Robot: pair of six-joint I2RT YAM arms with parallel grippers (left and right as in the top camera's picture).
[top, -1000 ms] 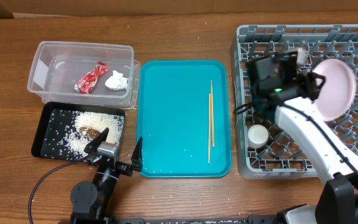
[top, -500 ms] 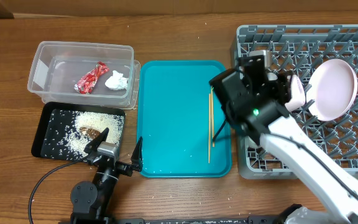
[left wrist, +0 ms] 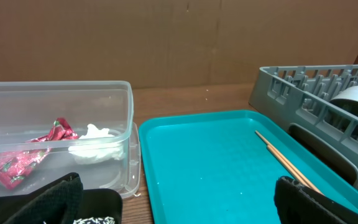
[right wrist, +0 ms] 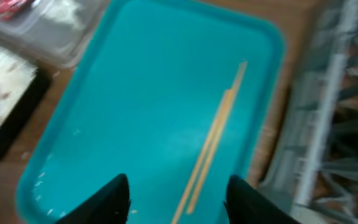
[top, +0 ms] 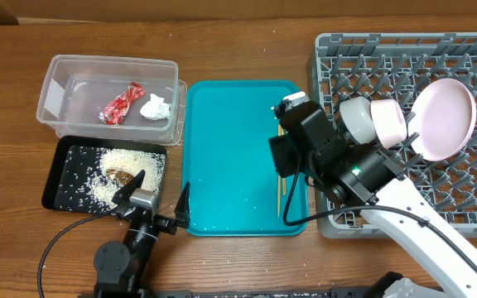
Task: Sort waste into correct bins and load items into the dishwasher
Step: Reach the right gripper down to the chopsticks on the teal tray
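The red wrapper (top: 121,105) and the white tissue (top: 155,107) lie in the clear tub (top: 56,70). Rice scraps with a brown lump (top: 116,175) lie in the black tray (top: 56,194). Two chopsticks (top: 277,197) lie on the teal tray (top: 230,157), seen in the right wrist view (right wrist: 213,146). The pink plate (top: 447,116), pink bowl (top: 389,121) and white bowl (top: 354,113) stand in the grey rack (top: 404,58). The white cup is hidden. My right gripper (right wrist: 179,199) is open above the chopsticks. My left gripper (left wrist: 185,205) is open and empty at the tray's front left.
The left wrist view shows the tub (left wrist: 126,124), wrapper (left wrist: 27,155), tissue (left wrist: 95,140), teal tray (left wrist: 210,155), chopsticks (left wrist: 284,162) and rack wall (left wrist: 291,93). My right arm (top: 363,178) crosses the rack's left edge. Cardboard lies at the back.
My right arm has swung left from the rack to over the teal tray's right side, above the chopsticks. The pink and white bowls now show in the rack. The left arm has not moved.
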